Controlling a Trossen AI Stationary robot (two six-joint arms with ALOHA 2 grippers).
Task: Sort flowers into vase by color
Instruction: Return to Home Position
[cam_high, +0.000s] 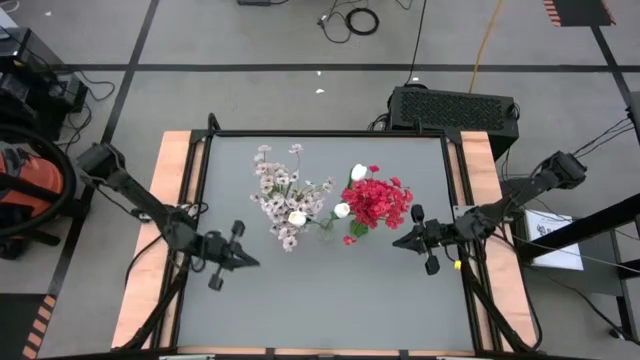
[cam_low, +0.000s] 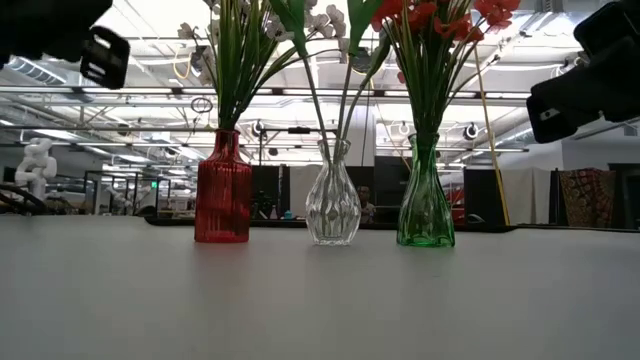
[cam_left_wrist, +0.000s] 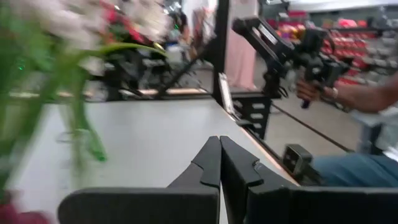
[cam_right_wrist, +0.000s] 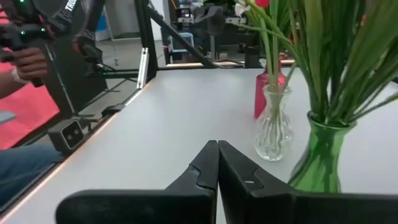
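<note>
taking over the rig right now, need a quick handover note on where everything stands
Left hand: shut, empty, left of the vases.
Right hand: shut, empty, just right of the red flowers.
Things: pinkish-white flowers in the red vase, white buds in the clear vase, red flowers in the green vase; the vases stand in a row mid-table.
Done: no loose flower shows on the table.
Left: likely only bringing both arms home.
</note>
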